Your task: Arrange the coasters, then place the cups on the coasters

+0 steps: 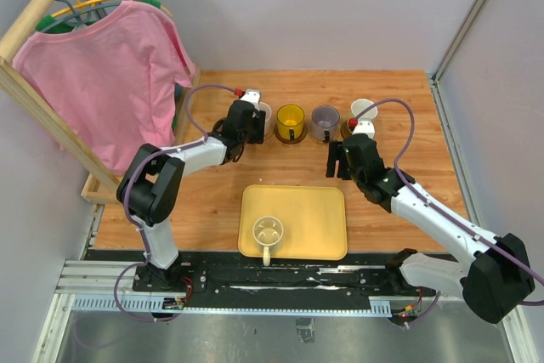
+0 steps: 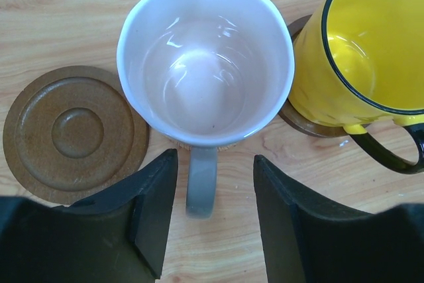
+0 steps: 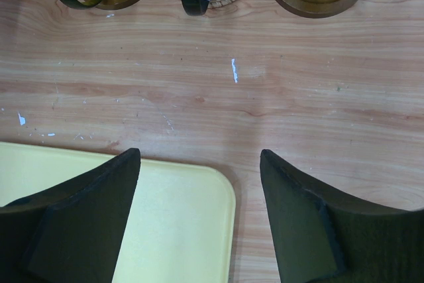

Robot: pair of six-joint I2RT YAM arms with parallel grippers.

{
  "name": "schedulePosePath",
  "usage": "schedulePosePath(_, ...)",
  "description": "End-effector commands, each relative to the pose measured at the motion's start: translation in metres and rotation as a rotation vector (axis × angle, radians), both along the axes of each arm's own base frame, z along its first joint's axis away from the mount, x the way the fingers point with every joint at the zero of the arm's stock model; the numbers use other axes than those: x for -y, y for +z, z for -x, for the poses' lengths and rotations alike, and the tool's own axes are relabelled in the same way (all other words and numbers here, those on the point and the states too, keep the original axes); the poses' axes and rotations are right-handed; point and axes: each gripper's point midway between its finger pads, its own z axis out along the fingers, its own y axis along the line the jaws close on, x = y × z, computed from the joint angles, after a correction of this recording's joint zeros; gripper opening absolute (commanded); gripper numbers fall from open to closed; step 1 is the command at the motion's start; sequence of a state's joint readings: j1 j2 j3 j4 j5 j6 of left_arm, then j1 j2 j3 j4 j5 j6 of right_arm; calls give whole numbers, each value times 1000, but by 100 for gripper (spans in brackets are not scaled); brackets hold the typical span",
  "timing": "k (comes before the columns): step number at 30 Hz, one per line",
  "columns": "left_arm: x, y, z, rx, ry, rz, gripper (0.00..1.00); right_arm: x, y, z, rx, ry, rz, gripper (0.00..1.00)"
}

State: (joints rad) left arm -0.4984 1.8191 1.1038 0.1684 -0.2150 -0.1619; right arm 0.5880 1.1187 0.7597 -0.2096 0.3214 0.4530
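Note:
My left gripper (image 2: 214, 160) is open, its jaws either side of the grey handle (image 2: 201, 180) of the pale pink cup (image 2: 205, 71) and touching neither side. That cup stands on a tan woven coaster (image 2: 199, 145). A bare dark brown coaster (image 2: 76, 130) lies just left of it. To its right stand the yellow cup (image 1: 291, 121), the grey-purple cup (image 1: 325, 120) and the pale green cup with the white inside (image 1: 364, 110), each on a coaster. The cream cup (image 1: 268, 231) sits on the yellow tray (image 1: 319, 210). My right gripper (image 3: 200, 154) hangs open and empty over the tray's far right corner (image 3: 179, 223).
A wooden rack with a pink shirt (image 1: 102, 74) on hangers stands at the back left, close to my left arm. Grey walls close the table's back and right sides. Bare wood (image 3: 232, 97) lies between the tray and the row of cups.

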Motion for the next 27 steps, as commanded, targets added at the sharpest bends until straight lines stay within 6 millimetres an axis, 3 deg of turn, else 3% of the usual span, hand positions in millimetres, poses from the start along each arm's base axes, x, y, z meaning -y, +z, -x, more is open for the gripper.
schedulePosePath(1,2,19,-1,45,-3,50,54,0,11,-5,19,-18,-37,74)
schedulePosePath(27,21,17,19,34,-45,51,53,-1,10,0,19,-14,-63,73)
